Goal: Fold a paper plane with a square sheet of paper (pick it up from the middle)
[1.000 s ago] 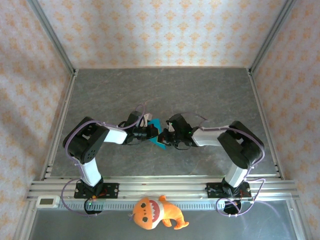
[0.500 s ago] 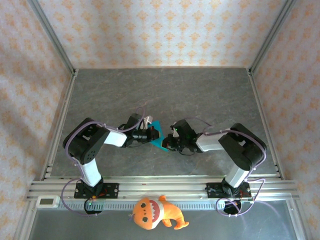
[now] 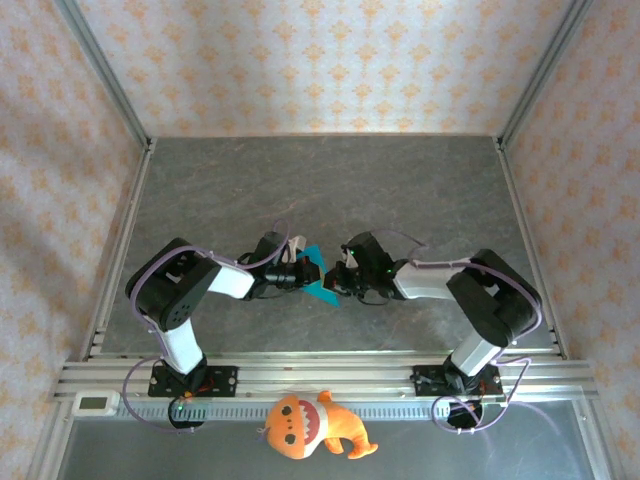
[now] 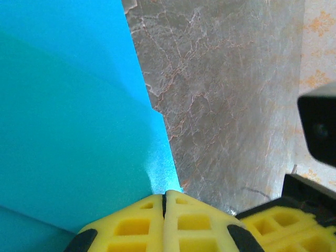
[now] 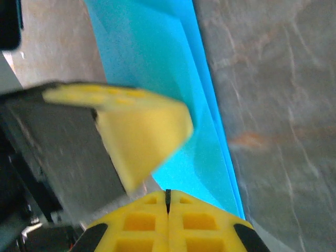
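While the overhead view shows both arms bent inward so that the left gripper (image 3: 304,272) and right gripper (image 3: 336,281) meet near the middle of the grey counter (image 3: 330,190), it gives only slivers of the blue paper (image 3: 322,291) between them, one corner poking out above the wrists and a pointed tip below. An orange plush toy (image 3: 310,425) lies beyond the near rail, well apart from the paper.

From the left wrist, the paper (image 4: 68,131) is a broad sheet with overlapping folded layers, and the left gripper (image 4: 164,201) is clenched on its lower edge, jaws pressed together with no gap. One of the other gripper's yellow pads (image 4: 275,220) sits just beside it at the lower right.

From the right wrist, the paper (image 5: 173,100) runs away as a narrow creased strip. The right gripper (image 5: 168,198) is likewise grasping its near end, and one of the left gripper's fingers (image 5: 142,131) lies blurred against the sheet.

Compared with a second ago, the right elbow has swung outward and lower, and the paper's lower tip now points more to the right, while both grips have stayed tight
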